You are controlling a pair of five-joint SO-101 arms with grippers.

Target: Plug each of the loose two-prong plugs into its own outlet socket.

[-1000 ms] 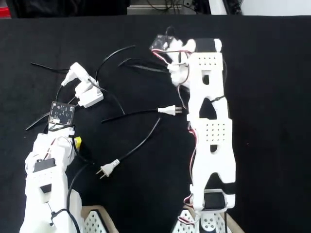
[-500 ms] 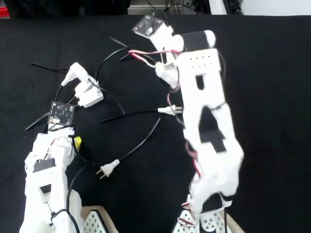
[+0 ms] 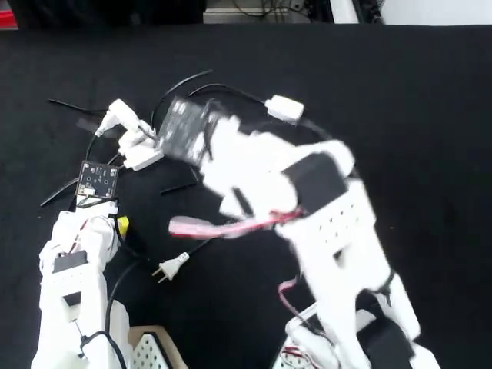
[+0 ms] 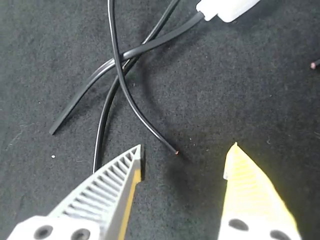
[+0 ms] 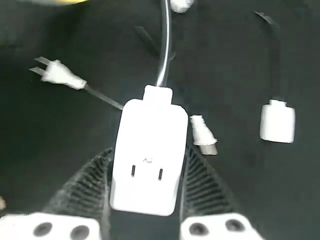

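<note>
My right gripper (image 5: 150, 151) is clamped on one white outlet socket (image 5: 145, 165), with a finger pressed against each of its long sides. Its two slots face my wrist camera and its cable runs straight out away from me. Past it on the black table (image 5: 75, 130) I count four white things. There is one two-prong plug (image 5: 57, 73), one small white plug body (image 5: 202, 135) whose prongs I cannot make out, one more white socket block (image 5: 276, 120) on a dark cable, and one white thing cut off by the top edge of my view.

My left gripper (image 4: 186, 146) is spread wide. The bare end of one black cable (image 4: 150, 132) lies on the cloth between its fingertips. It is one of three black cables that cross just beyond.

From above, I take the loose plug (image 3: 171, 267) as my mark. My left arm (image 3: 73, 269) sits just left of it. My right arm (image 3: 330, 223) stretches from the right of it to behind it. Farther back and left of the plug, two white connector bodies (image 3: 142, 154) lie bunched together. Well back and right of it, one single socket (image 3: 284, 108) lies alone on its cable.
</note>
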